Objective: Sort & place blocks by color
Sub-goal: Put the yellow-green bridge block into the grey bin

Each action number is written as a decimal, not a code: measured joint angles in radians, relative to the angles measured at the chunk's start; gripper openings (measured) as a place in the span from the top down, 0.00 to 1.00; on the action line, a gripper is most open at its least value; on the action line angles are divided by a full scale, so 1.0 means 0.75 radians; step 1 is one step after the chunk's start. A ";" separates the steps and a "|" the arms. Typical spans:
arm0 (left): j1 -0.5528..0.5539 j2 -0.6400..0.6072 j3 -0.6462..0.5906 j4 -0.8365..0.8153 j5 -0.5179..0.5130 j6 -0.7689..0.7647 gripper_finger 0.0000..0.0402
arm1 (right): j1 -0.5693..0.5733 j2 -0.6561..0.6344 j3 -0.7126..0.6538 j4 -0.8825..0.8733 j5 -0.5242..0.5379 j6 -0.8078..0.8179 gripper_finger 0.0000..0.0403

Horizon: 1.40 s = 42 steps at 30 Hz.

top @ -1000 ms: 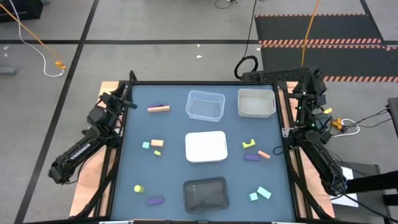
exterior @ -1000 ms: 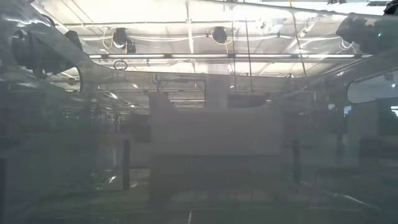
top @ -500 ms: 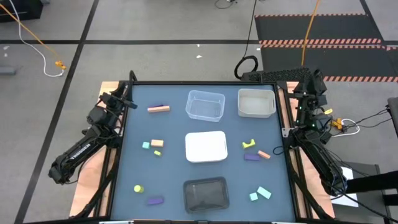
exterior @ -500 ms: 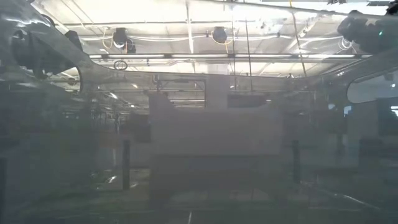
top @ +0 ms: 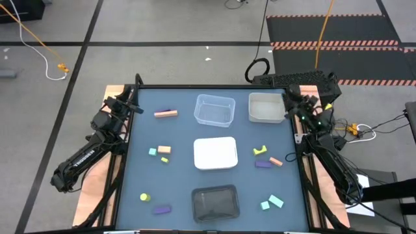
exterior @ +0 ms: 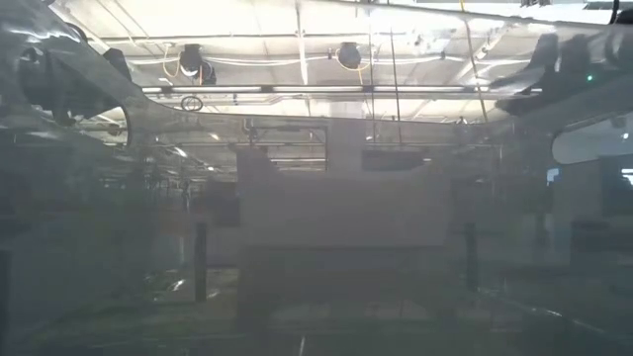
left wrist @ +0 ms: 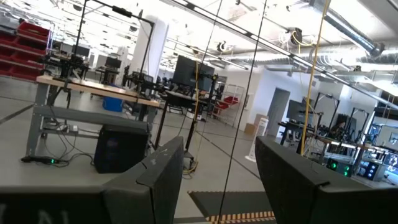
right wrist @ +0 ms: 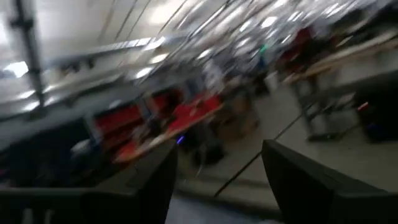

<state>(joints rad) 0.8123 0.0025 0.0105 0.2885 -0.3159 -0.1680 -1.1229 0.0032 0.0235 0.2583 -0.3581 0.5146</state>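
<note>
Salmon-orange, yellow-green, purple and teal blocks [top: 164, 149] lie scattered on the surface [top: 175, 175], all outside the trays; right pincer [top: 290, 104] released, empty, over the grey-beige tray's [top: 267, 117] right edge; nearest pieces: yellow arch [top: 260, 151] and purple bar [top: 262, 164] near of it, bar's long axis left-right; left pincer [top: 133, 104] released, waits at far-left edge beside orange bar [top: 166, 114]; clear tray [top: 214, 110], white tray [top: 215, 153], black tray [top: 215, 202] all hold nothing.
</note>
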 joint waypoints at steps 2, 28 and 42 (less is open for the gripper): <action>0.000 0.000 0.000 0.000 0.000 0.000 0.50 | 0.000 0.000 0.000 -0.053 -0.143 0.006 0.44; -0.004 0.000 0.000 0.040 0.000 -0.061 0.50 | 0.055 0.000 0.000 -0.041 -0.397 0.162 0.44; -0.008 0.004 0.000 0.076 0.016 -0.319 0.50 | 0.055 -0.001 0.000 0.088 -0.393 0.004 0.44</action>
<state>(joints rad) 0.8066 0.0055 0.0105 0.3459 -0.3039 -0.4070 -1.0817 0.0029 0.0235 0.3242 -0.6530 0.5178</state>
